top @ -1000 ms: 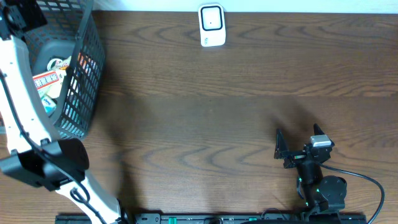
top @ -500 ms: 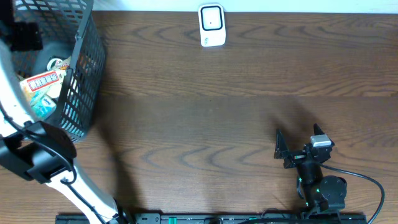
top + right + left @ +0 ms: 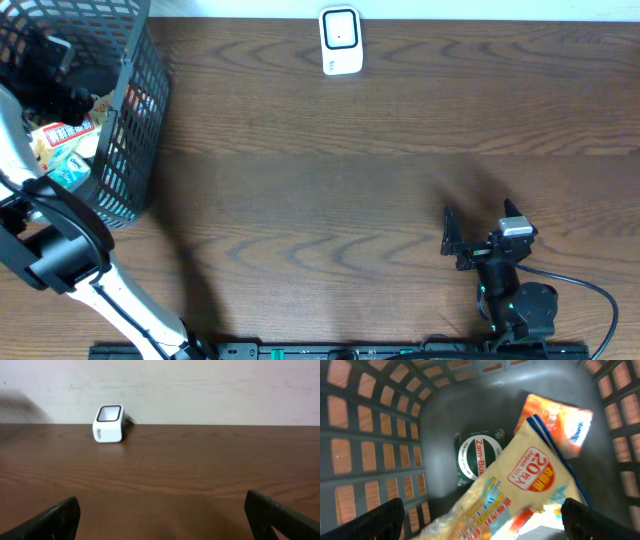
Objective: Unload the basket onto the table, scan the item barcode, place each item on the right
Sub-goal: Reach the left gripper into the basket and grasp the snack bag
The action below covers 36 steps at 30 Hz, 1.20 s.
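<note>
Left gripper [image 3: 480,522] hangs inside the basket [image 3: 135,130] at the far left, jaws spread wide, grasping nothing.
Just below it lie a yellow packet [image 3: 520,485], a green tin [image 3: 475,457] and an orange packet [image 3: 560,420]. The scanner [image 3: 340,40] stands at the table's [image 3: 350,170] far edge, well apart. Right gripper [image 3: 160,517] sits near right, jaws released.

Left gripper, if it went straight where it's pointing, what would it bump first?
Most likely the yellow packet, lying straight ahead of the left gripper on top inside the basket; depth is hard to judge.
</note>
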Available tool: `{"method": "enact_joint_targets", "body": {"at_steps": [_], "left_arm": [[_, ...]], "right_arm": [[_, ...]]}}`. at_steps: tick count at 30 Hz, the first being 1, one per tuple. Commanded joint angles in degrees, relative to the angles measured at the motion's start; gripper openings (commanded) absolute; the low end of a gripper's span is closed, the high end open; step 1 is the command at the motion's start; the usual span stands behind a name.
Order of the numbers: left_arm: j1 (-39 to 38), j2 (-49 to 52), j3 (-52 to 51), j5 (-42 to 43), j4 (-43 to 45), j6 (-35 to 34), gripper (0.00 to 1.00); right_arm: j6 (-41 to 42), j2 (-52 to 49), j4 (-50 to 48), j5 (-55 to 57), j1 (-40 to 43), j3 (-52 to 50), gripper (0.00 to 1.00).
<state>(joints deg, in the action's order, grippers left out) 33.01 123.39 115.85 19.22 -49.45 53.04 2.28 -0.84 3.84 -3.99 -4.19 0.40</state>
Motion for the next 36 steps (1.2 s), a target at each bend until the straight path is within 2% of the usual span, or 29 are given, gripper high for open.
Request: {"method": "enact_joint_targets", "body": {"at_steps": [1,6,12,21,26,31,34,36], "left_arm": [[-0.4,0.7,-1.7,-5.0,2.4,3.9,0.98],[-0.3,0.8,-4.9,-5.4,5.8,4.6,0.99],[-0.5,0.9,-9.8,-5.4,6.5,13.0,0.94],[-0.3,0.9,-17.0,-11.5,13.1,13.4,0.87],[0.1,0.9,-18.5,-12.9,13.9,12.5,0.54],[-0.1,0.4,-18.4,-12.6,14.1,9.9,0.43],[-0.2,-1.0,-18.4,-10.5,15.4,6.8,0.27],[-0.3,-2.6,-18.3,-8.3,17.0,3.5,0.27]], "right_arm": [[-0.7,0.4,0.3,0.4,0.1,-0.1,0.99],[-0.7,0.4,0.2,0.4,0.1,-0.1,0.99],[-0.7,0.4,0.3,0.4,0.1,-0.1,0.99],[-0.7,0.4,0.3,0.4,0.1,-0.1,0.99],[-0.7,0.4,0.2,0.4,0.1,-0.1,0.99],[-0.7,0.4,0.3,0.4,0.1,-0.1,0.99],[-0.7,0.4,0.2,0.4,0.1,-0.1,0.99],[-0.7,0.4,0.2,0.4,0.1,-0.1,0.99]]}}
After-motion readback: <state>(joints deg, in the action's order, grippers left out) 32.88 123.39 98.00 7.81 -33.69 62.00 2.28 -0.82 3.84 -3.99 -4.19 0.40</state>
